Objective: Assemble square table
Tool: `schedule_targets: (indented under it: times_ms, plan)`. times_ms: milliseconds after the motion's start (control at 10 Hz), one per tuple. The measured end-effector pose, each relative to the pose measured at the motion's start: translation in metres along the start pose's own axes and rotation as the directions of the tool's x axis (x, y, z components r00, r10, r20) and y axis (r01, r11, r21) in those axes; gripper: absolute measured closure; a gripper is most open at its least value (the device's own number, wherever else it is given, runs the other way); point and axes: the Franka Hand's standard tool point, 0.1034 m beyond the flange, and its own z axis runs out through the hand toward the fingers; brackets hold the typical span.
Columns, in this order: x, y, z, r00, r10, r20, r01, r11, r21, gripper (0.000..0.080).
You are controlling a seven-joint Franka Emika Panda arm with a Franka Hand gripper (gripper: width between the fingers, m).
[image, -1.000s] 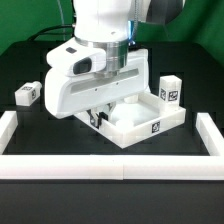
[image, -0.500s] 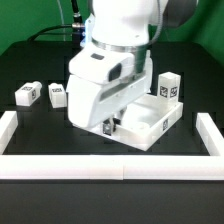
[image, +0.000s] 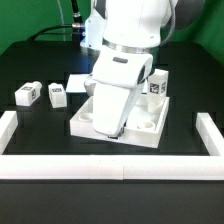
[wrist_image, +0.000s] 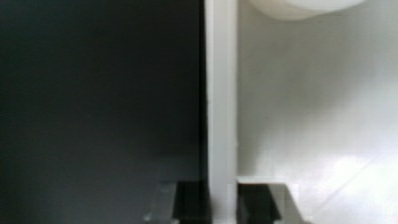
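The white square table top (image: 150, 122) lies on the black table in the middle of the exterior view, largely covered by the arm. My gripper (image: 108, 130) reaches down at its front rim. In the wrist view the gripper (wrist_image: 224, 205) has a dark finger (wrist_image: 192, 202) on each side of the top's thin raised rim (wrist_image: 221, 100) and is shut on it. Two white tagged legs (image: 27, 94) (image: 57, 95) lie at the exterior view's left. A third leg (image: 157, 84) stands upright at the top's far right corner.
The marker board (image: 78, 82) lies flat behind the top at the left. White border rails run along the front (image: 110, 168), the left (image: 8, 125) and the right (image: 210, 130) of the work area.
The table top has slid and turned toward the exterior view's left with my gripper on its rim. The upright leg moved left with it. The two lying legs have not moved.
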Motion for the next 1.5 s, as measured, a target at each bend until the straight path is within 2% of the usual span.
schedule_targets:
  times_ms: [200, 300, 600, 700, 800, 1200, 1500]
  plan:
    - [-0.002, 0.001, 0.0, 0.992, -0.125, 0.015, 0.125, 0.992, -0.003, 0.0736]
    - [0.008, 0.0, -0.001, 0.992, -0.124, 0.016, 0.124, 0.992, -0.003, 0.0736]
    - [0.056, 0.015, -0.006, 0.99, -0.142, -0.002, 0.142, 0.99, -0.003, 0.0736]
    - [0.075, 0.025, -0.007, 0.988, -0.152, -0.015, 0.152, 0.988, -0.017, 0.0736]
    - [0.081, 0.03, -0.008, 0.988, -0.155, -0.019, 0.155, 0.988, -0.023, 0.0736]
    - [0.078, 0.03, -0.008, 0.988, -0.15, -0.019, 0.15, 0.989, -0.019, 0.0736]
    - [0.096, 0.047, -0.01, 0.986, -0.164, -0.016, 0.164, 0.987, -0.006, 0.0736]
